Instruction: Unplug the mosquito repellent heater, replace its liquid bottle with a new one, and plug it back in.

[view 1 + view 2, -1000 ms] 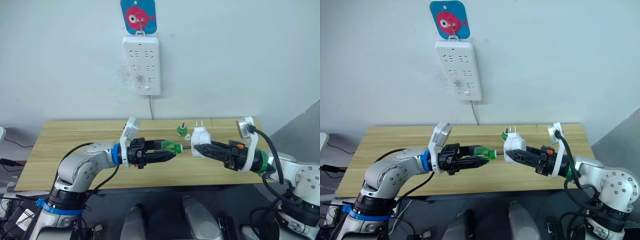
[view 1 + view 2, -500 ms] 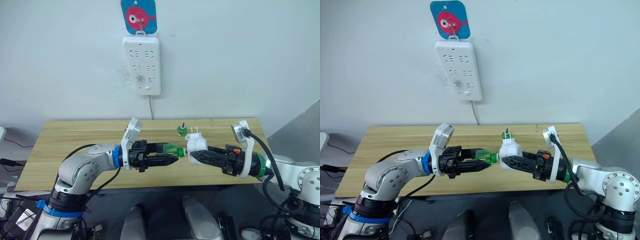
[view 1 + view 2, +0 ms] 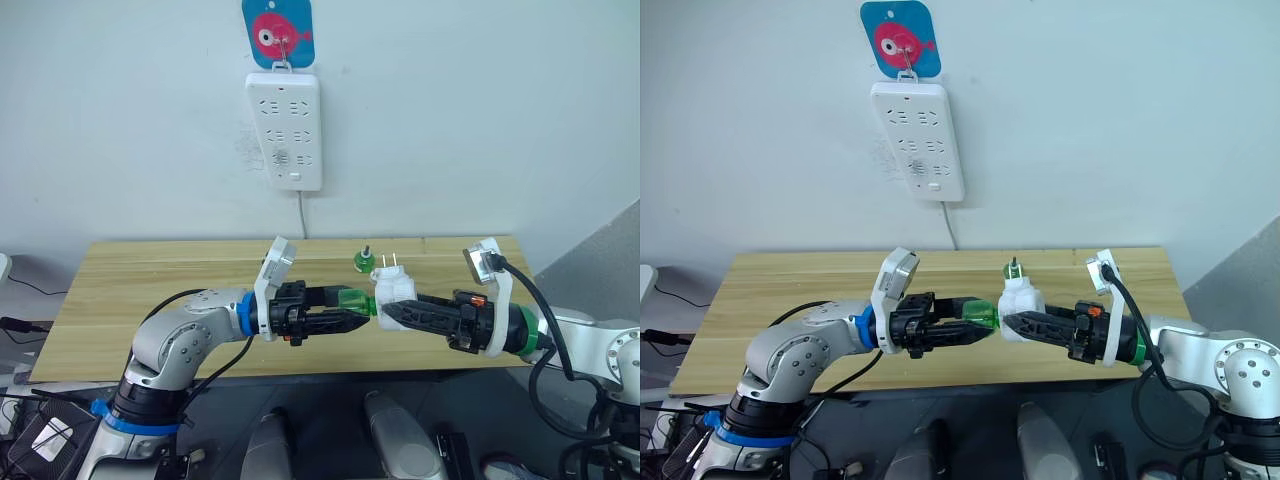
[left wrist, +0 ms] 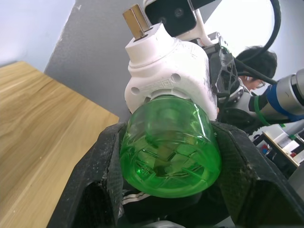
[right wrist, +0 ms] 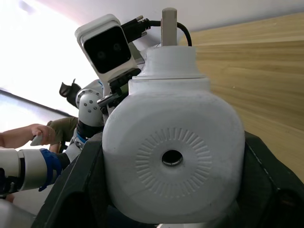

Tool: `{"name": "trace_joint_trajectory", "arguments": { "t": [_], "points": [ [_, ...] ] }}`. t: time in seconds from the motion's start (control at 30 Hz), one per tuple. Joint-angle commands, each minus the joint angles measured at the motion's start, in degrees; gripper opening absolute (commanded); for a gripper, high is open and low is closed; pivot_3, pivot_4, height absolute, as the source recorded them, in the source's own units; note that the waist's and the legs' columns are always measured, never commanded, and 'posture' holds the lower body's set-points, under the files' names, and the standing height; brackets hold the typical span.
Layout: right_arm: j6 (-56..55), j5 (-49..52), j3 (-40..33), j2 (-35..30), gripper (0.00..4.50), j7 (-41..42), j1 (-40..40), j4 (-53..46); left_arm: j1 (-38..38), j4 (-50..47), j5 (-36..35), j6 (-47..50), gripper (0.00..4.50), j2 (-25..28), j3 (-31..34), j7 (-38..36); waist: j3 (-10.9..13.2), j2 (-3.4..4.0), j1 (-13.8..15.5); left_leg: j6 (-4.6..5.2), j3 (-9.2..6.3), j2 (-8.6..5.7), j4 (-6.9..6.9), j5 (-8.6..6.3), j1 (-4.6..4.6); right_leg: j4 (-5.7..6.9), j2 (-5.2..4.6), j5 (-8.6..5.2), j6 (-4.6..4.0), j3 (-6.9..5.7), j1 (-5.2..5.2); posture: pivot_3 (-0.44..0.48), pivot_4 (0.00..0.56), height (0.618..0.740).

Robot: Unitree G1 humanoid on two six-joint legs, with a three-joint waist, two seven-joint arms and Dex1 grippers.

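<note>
Two claws clamped mid-air over tabletop (image 3: 130, 290): left claw (image 3: 352, 316) on new bottle (image 3: 351, 299), right claw (image 3: 385, 312) on heater (image 3: 394, 291), mated. Light, slick plastic; best gripped across body, gently.

Above the long wooden surface (image 3: 790, 290), the left end effector (image 3: 985, 325) is gripping a tiny translucent green bottle (image 3: 983, 315) and pressing its neck end against the small white rounded plastic heater (image 3: 1019, 299) that the right end effector (image 3: 1012, 322) is clamping. The heater's prongs are pointing upward. A white power strip (image 3: 918, 140) is hanging on the wall beneath a blue tag with a pink fish (image 3: 898, 38).
</note>
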Motion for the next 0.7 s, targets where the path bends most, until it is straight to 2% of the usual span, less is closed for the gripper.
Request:
{"name": "trace_joint_trajectory", "arguments": {
  "t": [0.03, 0.2, 0.37, 0.4, 0.47, 0.5, 0.7],
  "points": [
    [-2.47, 4.31, 1.91, -1.20, 2.98, 0.69, -0.33, -3.24, -0.06, -1.51, 2.99, -4.02, 2.34, -0.26, -1.84, -1.41, 0.00, 0.00, 0.01, 0.00, 0.01, 0.00, 0.00, 0.00, 0.00, 0.00, 0.00, 0.00, 0.00, 0.01, 0.00, -0.264, 0.214, 0.740],
    [-3.66, 4.69, 5.33, -2.68, 2.98, 1.20, -1.44, -4.51, 0.44, -1.78, 8.56, -11.50, 2.34, -2.05, -5.75, -3.71, 0.00, 0.00, 0.04, 0.00, 0.01, 0.00, 0.00, 0.00, 0.00, -0.01, 0.00, 0.00, 0.00, 0.01, 0.00, -0.256, 0.211, 0.740],
    [-3.77, 4.62, 7.24, -4.57, 2.98, 1.99, -1.92, -4.67, 0.32, 0.36, 13.14, -18.01, 2.34, -5.09, -6.69, -3.61, 0.00, 0.00, 0.27, 0.00, 0.01, -0.01, 0.01, 0.00, -0.01, -0.02, -0.01, 0.00, 0.00, 0.01, 0.00, -0.254, 0.210, 0.740],
    [-3.75, 4.56, 7.44, -5.06, 3.71, 2.12, -1.92, -4.71, 0.31, 0.78, 13.50, -18.57, 2.34, -5.61, -6.47, -3.26, 0.00, 0.00, 0.30, 0.00, 0.01, 0.00, 0.01, 0.00, -0.01, -0.02, 0.00, 0.00, 0.00, 0.02, 0.00, -0.254, 0.210, 0.740],
    [-3.19, 3.56, 7.76, -6.55, 4.38, 3.00, -1.78, -5.08, 0.01, 2.69, 15.09, -21.26, 2.34, -7.08, -5.51, -2.07, -0.01, -0.01, 0.47, 0.00, 0.01, 0.00, 0.01, 0.00, -0.01, -0.02, 0.00, 0.00, 0.00, 0.01, 0.01, -0.254, 0.208, 0.740],
    [-3.27, 3.18, 7.89, -7.07, 4.50, 3.23, -1.65, -5.24, -0.04, 3.26, 15.61, -22.09, 2.34, -7.51, -5.24, -1.85, -0.01, -0.01, 0.63, 0.00, 0.01, -0.01, 0.01, 0.00, -0.01, -0.02, -0.01, 0.00, 0.00, 0.02, 0.01, -0.255, 0.207, 0.740],
    [-3.90, 0.41, 8.05, -9.39, 4.50, 5.21, -1.56, -6.43, -0.22, 4.87, 16.89, -24.67, 2.34, -9.01, -5.14, -1.11, -0.01, 0.00, 0.93, 0.00, 0.00, 0.00, 0.03, 0.00, -0.02, -0.02, 0.00, 0.01, 0.00, 0.01, 0.00, -0.260, 0.206, 0.740]
  ]
}}
